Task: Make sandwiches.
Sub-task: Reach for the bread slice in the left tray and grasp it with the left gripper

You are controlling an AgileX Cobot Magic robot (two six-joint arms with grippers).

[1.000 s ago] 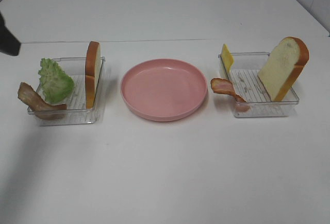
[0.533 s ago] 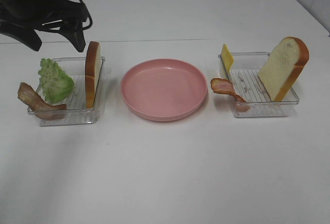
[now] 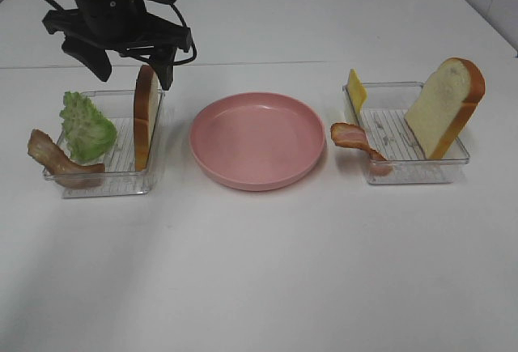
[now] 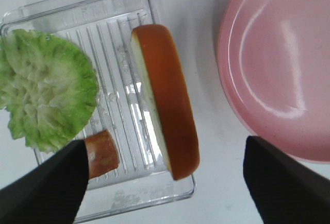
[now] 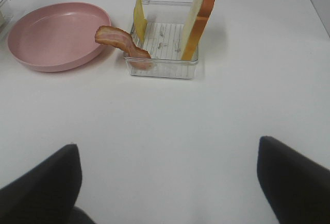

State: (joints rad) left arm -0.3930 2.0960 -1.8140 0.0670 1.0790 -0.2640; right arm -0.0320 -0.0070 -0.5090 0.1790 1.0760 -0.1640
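Note:
The sandwich parts lie apart in two clear trays. The left tray (image 3: pixel 105 182) holds an upright bread slice (image 3: pixel 146 113), a lettuce leaf (image 3: pixel 87 128) and a bacon strip (image 3: pixel 57 156). The right tray (image 3: pixel 421 174) holds a leaning bread slice (image 3: pixel 445 108), a cheese slice (image 3: pixel 356 89) and a bacon strip (image 3: pixel 356 140). My left gripper (image 3: pixel 133 69) is open above the far end of the left tray, its fingers either side of the bread slice (image 4: pixel 167 116). My right gripper (image 5: pixel 167 193) is open and empty, well short of the right tray (image 5: pixel 162 67).
A round pink plate (image 3: pixel 257 137) with nothing on it sits between the two trays. The table (image 3: pixel 259 271) is white, and a seam runs across it behind the trays. The plate's edge shows in the left wrist view (image 4: pixel 278 64).
My left arm has come in from the left edge and moved right, and it now hangs over the left tray's bread slice. The food and trays have not moved.

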